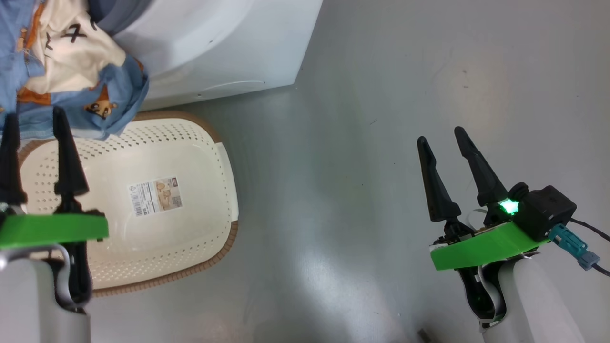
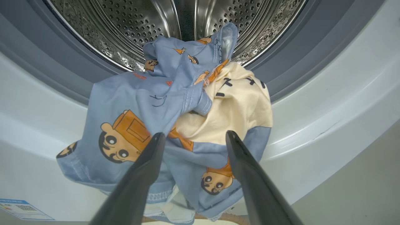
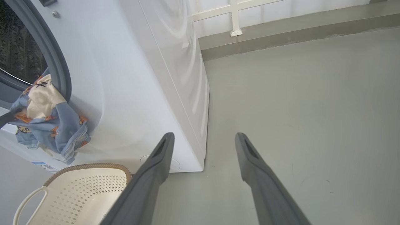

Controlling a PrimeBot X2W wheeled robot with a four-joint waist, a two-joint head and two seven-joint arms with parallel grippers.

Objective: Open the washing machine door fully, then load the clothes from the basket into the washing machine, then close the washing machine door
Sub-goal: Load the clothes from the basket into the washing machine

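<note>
The clothes (image 2: 150, 106), light blue with orange cartoon faces and a cream part, hang over the lower lip of the washing machine (image 2: 328, 103), partly in the steel drum (image 2: 131, 28) and partly draped down the white front. My left gripper (image 2: 192, 137) is open just in front of the hanging fabric, nothing between its fingers. In the head view the clothes (image 1: 71, 66) sit at top left above the basket (image 1: 200, 143), and my left gripper (image 1: 35, 121) points up at them. My right gripper (image 1: 441, 136) is open over bare floor. The washing machine door is out of view.
The cream basket (image 3: 78, 190) stands on the grey floor right below the machine's opening, with a label sticker (image 1: 155, 195) on its bottom. The machine's right side (image 3: 187, 78) ends at a corner; grey floor and a low wall ledge (image 3: 281, 34) lie beyond.
</note>
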